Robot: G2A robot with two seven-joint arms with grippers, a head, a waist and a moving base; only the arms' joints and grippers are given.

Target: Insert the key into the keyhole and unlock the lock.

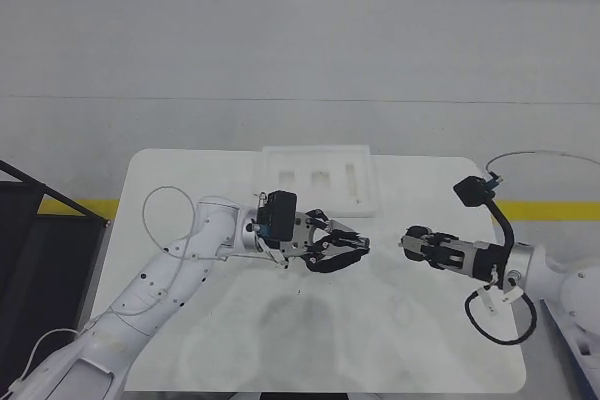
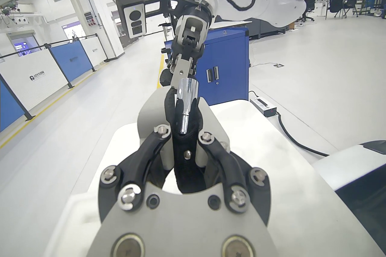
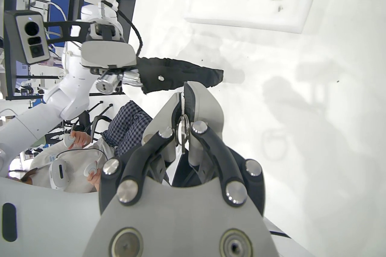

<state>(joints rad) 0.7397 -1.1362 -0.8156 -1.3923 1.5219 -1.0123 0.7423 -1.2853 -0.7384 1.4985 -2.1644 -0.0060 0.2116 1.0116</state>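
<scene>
Left gripper [image 2: 184,107] clamps lock [image 2: 187,88], right gripper [image 3: 184,89] pinches, seemingly, key [image 3: 182,131]; foam tray [image 1: 320,153] beyond.

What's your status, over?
Left gripper shut on shiny chrome cylinder lock. Right gripper shut on small silver key. Key not yet in keyhole; nothing between them.

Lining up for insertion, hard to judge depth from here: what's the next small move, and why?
Probably ease the right gripper toward the left gripper, keeping the key aimed at the keyhole. The top view shows a gap between the two grippers, and the keyhole end of the chrome lock faces the right gripper.
</scene>
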